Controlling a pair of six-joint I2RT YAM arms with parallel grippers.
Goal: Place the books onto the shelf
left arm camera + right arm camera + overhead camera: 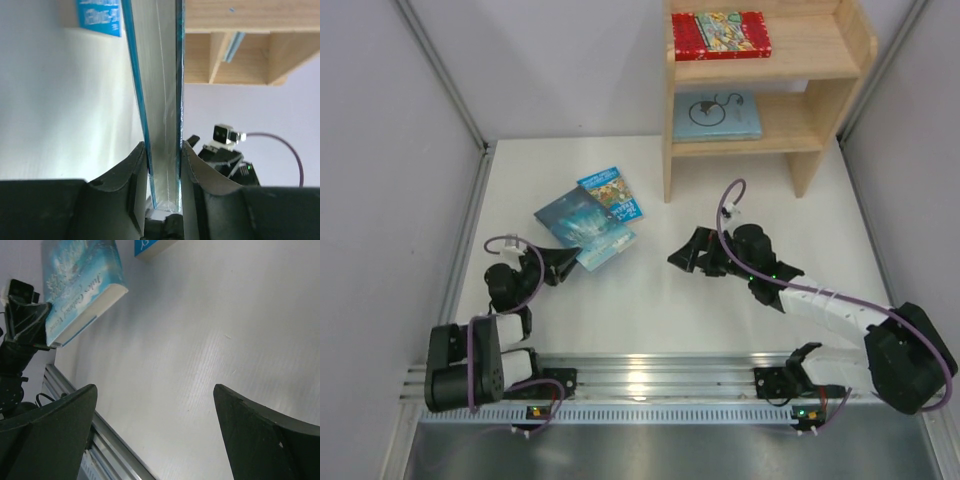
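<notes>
Left hand on dark teal book, cover edge-on

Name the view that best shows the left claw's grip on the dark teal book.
Left wrist: the left claw clamps the dark teal book edge-on, a finger on each cover. The top view shows the claw small at the book's corner; the right wrist view catches the grip at its left edge.

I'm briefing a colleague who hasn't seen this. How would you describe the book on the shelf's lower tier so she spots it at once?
Find the light wooden shelf at the far right. On its lower tier one book lies flat. It is pale blue-green with a black circular mark, unlike the red book on the tier above.
</notes>
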